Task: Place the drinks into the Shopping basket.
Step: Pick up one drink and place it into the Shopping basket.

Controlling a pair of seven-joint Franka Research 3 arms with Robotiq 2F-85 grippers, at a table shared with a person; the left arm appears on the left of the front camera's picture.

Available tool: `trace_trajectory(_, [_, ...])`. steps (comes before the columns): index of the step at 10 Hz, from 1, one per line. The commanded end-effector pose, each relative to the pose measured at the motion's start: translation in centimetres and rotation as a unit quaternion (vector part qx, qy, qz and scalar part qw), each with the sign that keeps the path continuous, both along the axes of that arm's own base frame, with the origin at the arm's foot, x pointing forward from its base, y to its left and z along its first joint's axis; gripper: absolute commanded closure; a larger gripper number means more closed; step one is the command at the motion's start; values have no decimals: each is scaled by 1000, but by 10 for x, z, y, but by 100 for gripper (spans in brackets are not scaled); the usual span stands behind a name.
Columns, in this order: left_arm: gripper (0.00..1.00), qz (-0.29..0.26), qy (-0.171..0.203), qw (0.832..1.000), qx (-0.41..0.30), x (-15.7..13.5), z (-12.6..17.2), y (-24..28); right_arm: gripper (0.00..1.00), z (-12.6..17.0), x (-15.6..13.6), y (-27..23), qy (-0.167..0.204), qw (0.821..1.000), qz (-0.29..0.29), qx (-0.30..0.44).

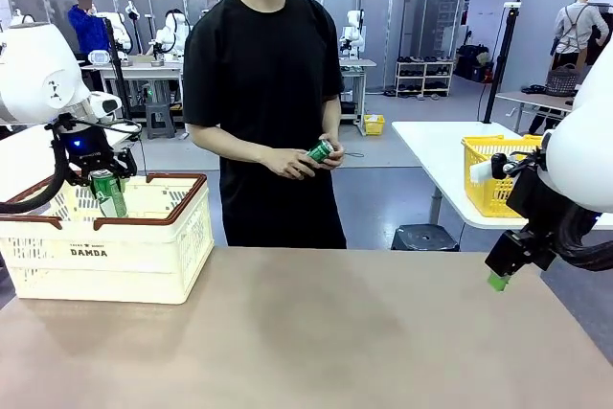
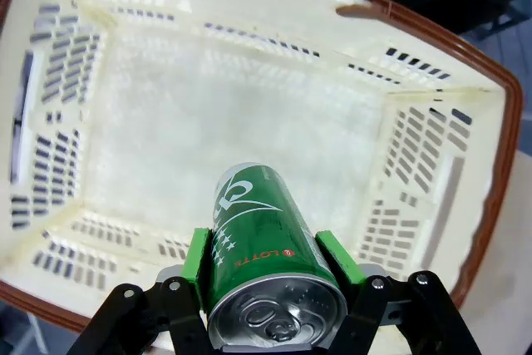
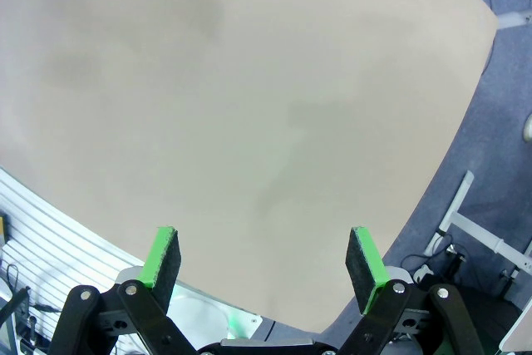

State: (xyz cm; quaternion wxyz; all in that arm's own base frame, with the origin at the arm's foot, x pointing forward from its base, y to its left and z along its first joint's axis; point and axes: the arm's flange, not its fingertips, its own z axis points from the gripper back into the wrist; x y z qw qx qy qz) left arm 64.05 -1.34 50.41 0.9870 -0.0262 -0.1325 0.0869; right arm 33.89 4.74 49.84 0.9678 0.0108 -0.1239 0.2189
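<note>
Now L gripper (image 2: 267, 257) clamps the green can (image 2: 258, 205), axis prob. near-vertical, straight over the open Shopping basket (image 2: 492, 147); R gripper (image 3: 264, 259) gapes idle, well apart; 2nd can (image 1: 321, 151) in person's hands (image 1: 295, 164).

Green can (image 2: 266, 239), 6 o'clock in left wrist view: glossy green, white swoosh, row of white stars, small red LOTTE print, silver top. Left gripper (image 2: 270, 259): black, green pads. Shopping basket (image 2: 490, 164): cream-white lattice walls, reddish-brown rim and handles, dark DAMDA print. 2nd can (image 1: 321, 150) in person's hands: green, white markings. Right gripper (image 3: 264, 259): black, green pads. Table (image 3: 249, 81): plain tan. Person's shirt (image 1: 263, 74): black. Yellow basket (image 1: 488, 179), 3 o'clock in front view: bright yellow lattice.
</note>
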Motion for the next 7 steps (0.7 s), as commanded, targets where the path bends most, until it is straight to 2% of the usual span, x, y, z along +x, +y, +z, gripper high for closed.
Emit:
trace_trajectory(1, [39, -43, -31, 999, 6, 19, -1, 14, 0, -1, -1, -1, 2, 1000, 2, 3])
trace_trajectory(2, [39, -53, -36, 998, -19, 21, -4, 17, 0, -1, -1, -1, 2, 1000, 2, 3])
trace_trajectory(4, [39, -69, -31, 997, -22, 22, -22, 19, 0, -1, -1, -1, 2, 1000, 2, 3])
trace_trajectory(7, [39, -72, 17, 997, -29, 19, -52, 22, 0, -1, -1, -1, 2, 1000, 2, 3])
